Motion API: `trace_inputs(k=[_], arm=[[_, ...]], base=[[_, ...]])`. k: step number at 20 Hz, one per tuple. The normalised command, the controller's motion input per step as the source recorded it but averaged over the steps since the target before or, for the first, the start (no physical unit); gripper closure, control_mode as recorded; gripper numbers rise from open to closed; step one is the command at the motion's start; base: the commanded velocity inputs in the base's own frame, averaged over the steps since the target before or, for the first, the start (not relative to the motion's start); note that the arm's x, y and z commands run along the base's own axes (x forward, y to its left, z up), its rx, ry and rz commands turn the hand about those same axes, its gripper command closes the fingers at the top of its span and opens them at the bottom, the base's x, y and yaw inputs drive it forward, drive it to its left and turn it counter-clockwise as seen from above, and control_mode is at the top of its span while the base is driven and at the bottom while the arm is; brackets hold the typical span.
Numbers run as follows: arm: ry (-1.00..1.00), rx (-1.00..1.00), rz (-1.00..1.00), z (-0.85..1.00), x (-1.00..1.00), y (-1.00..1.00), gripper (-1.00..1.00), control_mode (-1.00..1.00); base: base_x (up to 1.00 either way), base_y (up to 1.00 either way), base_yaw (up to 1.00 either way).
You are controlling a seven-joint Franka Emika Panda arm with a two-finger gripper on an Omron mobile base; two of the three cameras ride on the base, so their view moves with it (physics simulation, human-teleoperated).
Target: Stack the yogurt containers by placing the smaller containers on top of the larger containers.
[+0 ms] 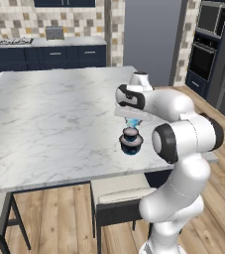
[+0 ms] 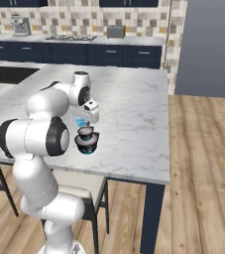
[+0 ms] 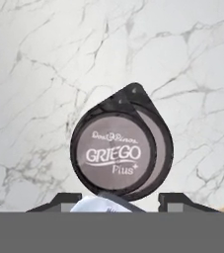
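At the centre of your left base view, the small dark cup [image 1: 131, 133] already sits on the wide dark cup [image 1: 131, 144], near the marble counter's [image 1: 49, 114] front edge. The gripper [image 1: 132, 122] hangs just above them with the tiny light-blue container [image 1: 132, 122] between its narrowly parted jaws; whether they clamp it, you cannot tell.

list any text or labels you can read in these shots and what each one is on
"GRIEGO" on the pale lid of the small cup, which sits on the larger cup.
"Plus", below it on the same lid, with a small plus mark.
A cursive line above "GRIEGO" on that lid is too small to read surely.
In the base views the lids and the kitchen appliances show no legible text.
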Motion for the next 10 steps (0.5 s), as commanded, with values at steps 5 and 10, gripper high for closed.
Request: trace_inputs(k=[5, 10], arm=[[0.03, 0.0, 0.0, -0.15, 0.14, -0.03, 1.0, -1.0], [0.05, 0.0, 0.0, -0.16, 0.14, -0.04, 1.0, -1.0]], base=[[0.0, 0.0, 0.0], [0.0, 0.0, 0.0]])
